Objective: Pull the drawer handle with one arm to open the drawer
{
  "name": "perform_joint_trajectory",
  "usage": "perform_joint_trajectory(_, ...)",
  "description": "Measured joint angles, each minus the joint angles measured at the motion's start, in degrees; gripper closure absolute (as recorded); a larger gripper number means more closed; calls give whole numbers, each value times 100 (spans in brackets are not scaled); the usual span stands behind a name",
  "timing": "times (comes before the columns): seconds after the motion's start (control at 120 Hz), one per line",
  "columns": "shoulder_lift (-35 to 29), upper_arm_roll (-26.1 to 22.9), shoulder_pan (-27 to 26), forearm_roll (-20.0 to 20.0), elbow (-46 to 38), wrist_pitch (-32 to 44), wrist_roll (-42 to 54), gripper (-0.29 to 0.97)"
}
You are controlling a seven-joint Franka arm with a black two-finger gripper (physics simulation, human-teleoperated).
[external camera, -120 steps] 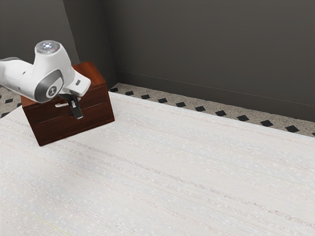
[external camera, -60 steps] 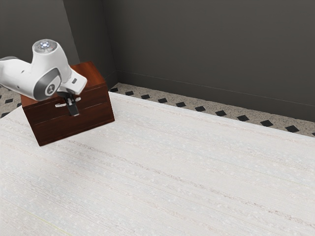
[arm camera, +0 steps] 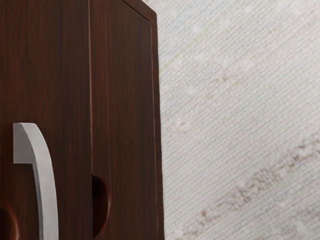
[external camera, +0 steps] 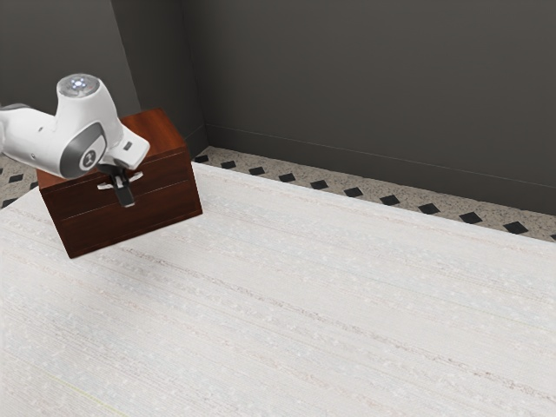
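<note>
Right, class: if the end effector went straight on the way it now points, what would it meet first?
Probably the silver handle on the brown drawer cabinet front; the end effector sits right by it, though depth is hard to judge.

Pretty flat, even light all round. The pale table (external camera: 330, 313) is lit brightly and comes out almost washed, while the walls (external camera: 365, 78) behind are kept dark grey. A small glare spot is picked up on the arm's white cap (external camera: 80, 83), and the cabinet (external camera: 169, 195) at the table's far corner is lit brighter on top than in front. Only a thin soft shadow is cast along its base, maybe. In the wrist view the handle (arm camera: 39, 175) is evenly lit.
</note>
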Motion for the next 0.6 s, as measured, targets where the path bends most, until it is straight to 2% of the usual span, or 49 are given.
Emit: perform_joint_trajectory(0.6,268,0,125,-31,342,1,77,4)
